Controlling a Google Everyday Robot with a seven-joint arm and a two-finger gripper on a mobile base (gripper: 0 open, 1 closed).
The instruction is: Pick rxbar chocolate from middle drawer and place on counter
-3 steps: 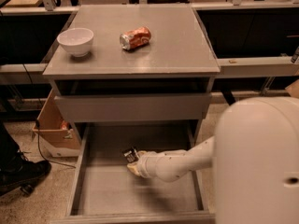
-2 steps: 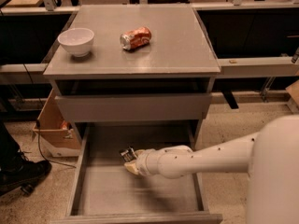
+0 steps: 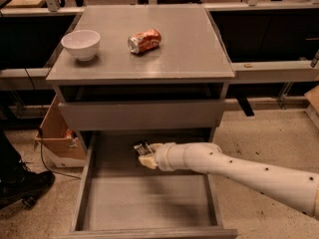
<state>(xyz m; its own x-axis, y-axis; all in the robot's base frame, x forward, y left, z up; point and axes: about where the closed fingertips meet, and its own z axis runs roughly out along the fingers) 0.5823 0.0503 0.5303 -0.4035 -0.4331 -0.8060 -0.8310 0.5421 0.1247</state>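
Toward the back of the one open wide grey metal middle drawer (image 3: 149, 203), a single slim dark-wrapped rxbar chocolate (image 3: 141, 147) is clamped between the fingers of the pale two-finger gripper (image 3: 144, 154); bare floor spreads forward to the front lip, between low side walls; on the flat grey metal counter (image 3: 184, 44), one white bowl (image 3: 80, 44) sits near the left edge; one crushed orange soda can (image 3: 144, 40) lies mid-surface; the right half offers room.

Matt grey metal counter (image 3: 192, 46); glossy bowl (image 3: 80, 44); smooth plastic gripper (image 3: 144, 154) inside matt metal middle drawer (image 3: 149, 203).
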